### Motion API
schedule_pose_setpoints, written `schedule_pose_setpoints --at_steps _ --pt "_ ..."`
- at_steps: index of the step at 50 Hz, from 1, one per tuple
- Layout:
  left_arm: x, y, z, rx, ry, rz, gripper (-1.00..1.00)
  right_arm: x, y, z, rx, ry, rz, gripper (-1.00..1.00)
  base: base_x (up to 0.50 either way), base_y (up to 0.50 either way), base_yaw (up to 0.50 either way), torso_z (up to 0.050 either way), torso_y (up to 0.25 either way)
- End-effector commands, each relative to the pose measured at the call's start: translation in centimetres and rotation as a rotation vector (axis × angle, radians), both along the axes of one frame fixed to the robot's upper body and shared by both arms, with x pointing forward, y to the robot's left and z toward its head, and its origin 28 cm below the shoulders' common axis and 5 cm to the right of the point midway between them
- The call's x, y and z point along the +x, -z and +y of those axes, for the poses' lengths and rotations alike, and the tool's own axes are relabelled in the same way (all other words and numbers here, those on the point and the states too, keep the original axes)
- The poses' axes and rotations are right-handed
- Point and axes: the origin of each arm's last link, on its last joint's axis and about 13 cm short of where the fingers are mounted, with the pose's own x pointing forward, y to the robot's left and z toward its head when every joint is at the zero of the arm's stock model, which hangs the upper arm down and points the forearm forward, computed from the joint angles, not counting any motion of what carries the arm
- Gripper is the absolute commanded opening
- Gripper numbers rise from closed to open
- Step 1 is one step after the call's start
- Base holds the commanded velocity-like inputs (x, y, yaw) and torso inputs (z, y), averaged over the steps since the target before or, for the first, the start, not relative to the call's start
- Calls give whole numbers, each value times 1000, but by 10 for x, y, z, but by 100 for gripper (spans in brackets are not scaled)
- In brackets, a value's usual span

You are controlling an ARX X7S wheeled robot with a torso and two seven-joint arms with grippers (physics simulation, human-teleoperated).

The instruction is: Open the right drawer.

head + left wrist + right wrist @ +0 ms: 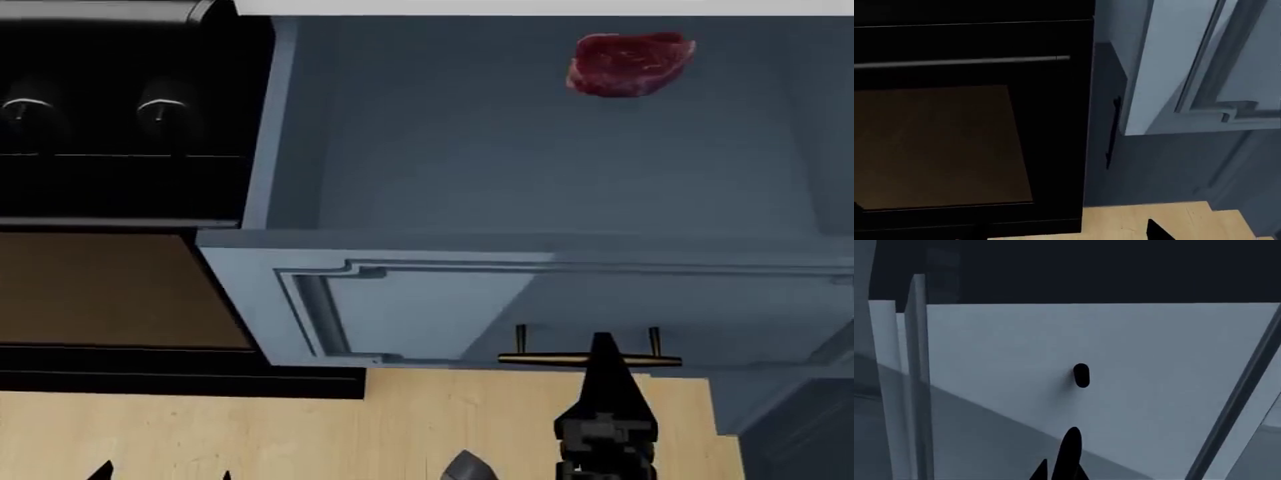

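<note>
In the head view, from the left, the oven [120,200] stands black with two knobs [94,112] above its brown window. Beside it the drawer [534,300] is pulled well out, its moulded front facing the floor side and its blue-grey inside open to view, with a red steak [630,63] lying far back. I judge the task nearly or fully done.

The brass handle [590,358] sits low on the front, and the right end effector [603,352] reaches up with its tip at the bar's middle, the natural spot for an even pull. Whether its jaws are closed on the bar I cannot tell.

The left wrist view alone shows the cabinet door [1104,125] below, with its dark vertical handle [1111,131]. The right wrist view shows the plain front with its moulded edges, one dark post [1081,375] and, at the bottom, the gripper's dark fingertips. The left end effector's state cannot be told.
</note>
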Motion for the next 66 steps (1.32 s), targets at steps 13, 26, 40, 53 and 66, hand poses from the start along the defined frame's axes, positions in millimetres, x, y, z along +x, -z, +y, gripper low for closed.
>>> schedule_pose_setpoints --at_steps 13,26,40,53,66 --pt "-1 0 0 1 -1 -1 100 -3 -6 14 -93 -71 -123 -100 -175 0 0 0 1" --pt "0 0 0 -1 -1 0 100 -4 -8 15 -92 -74 -128 -100 -173 0 0 1 1" --pt "0 1 0 0 0 2 100 -3 -9 14 -90 -71 -131 -100 -165 0 0 0 1" --pt "0 1 1 0 -4 2 100 -2 -9 16 -91 -76 -132 -100 -163 0 0 1 2" --pt "0 0 1 -1 -4 -2 100 -2 -9 16 -96 -83 -133 -100 -162 1 0 1 1"
